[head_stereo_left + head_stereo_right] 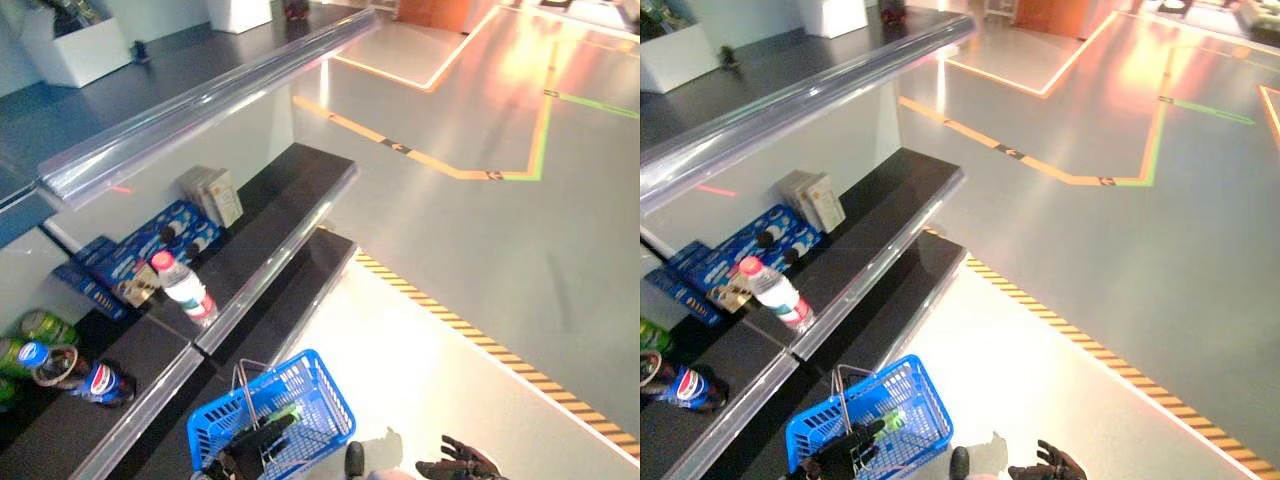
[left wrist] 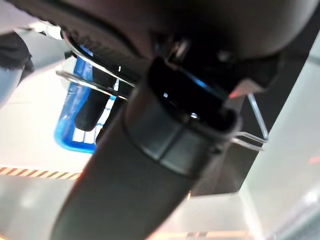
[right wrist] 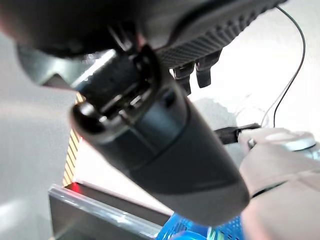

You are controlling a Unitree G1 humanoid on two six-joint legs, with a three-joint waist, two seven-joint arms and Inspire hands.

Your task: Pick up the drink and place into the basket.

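Observation:
A clear drink bottle [image 1: 184, 288] with a red cap stands upright near the front edge of the black middle shelf [image 1: 290, 215]. Below it, a blue wire-handled basket [image 1: 310, 395] hangs beside the lower shelf. My left hand [image 1: 252, 446] is over the basket's near end, fingers curled round its metal handle [image 2: 88, 82]. A small green item [image 1: 288, 411] lies inside the basket past the fingertips. My right hand [image 1: 458, 465] hangs at the bottom edge over the floor, open and holding nothing, far from the bottle.
A cola bottle [image 1: 98, 381] stands upright on the middle shelf, with green bottles [image 1: 40, 327] behind it. Blue packs [image 1: 150, 245] and a pale box [image 1: 213, 194] sit behind the clear bottle. A yellow-black striped line [image 1: 480, 345] crosses the floor.

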